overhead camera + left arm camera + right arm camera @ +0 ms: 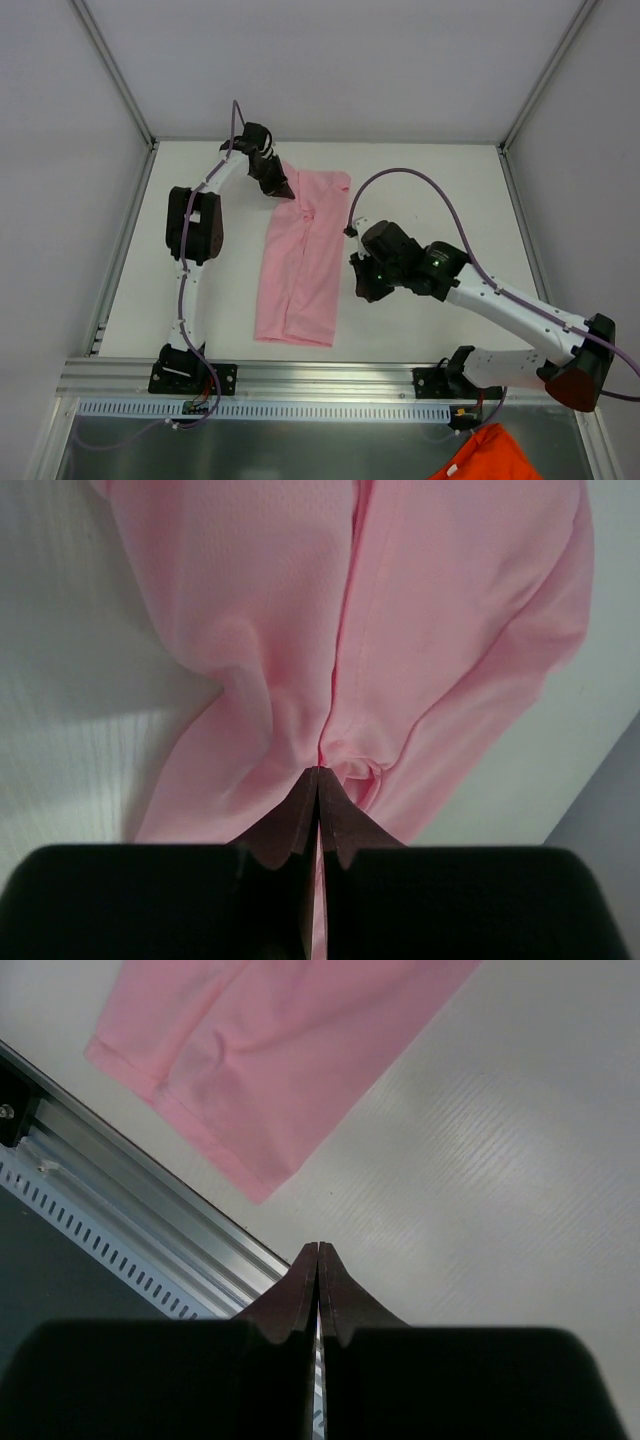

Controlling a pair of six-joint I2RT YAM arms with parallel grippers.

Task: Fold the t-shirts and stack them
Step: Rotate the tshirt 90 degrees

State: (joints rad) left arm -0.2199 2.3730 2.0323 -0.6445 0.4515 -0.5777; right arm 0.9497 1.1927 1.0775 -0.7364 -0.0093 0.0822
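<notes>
T-shirt (pixel 300 265), plain pink, lies folded into 1 long strip on the white worktop (pixel 440 190) between the 2 arms. Left fingers (pixel 310 795) are closed on a bunched pinch of fabric at its far end. Right fingers (pixel 308 1280) are pressed together, empty, over bare worktop just right of it.

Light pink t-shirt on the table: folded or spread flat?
Folded lengthwise: the light pink thin-fabric t-shirt lies as a narrow strip with layered edges at its near hem; the left gripper is shut on its far end.
</notes>
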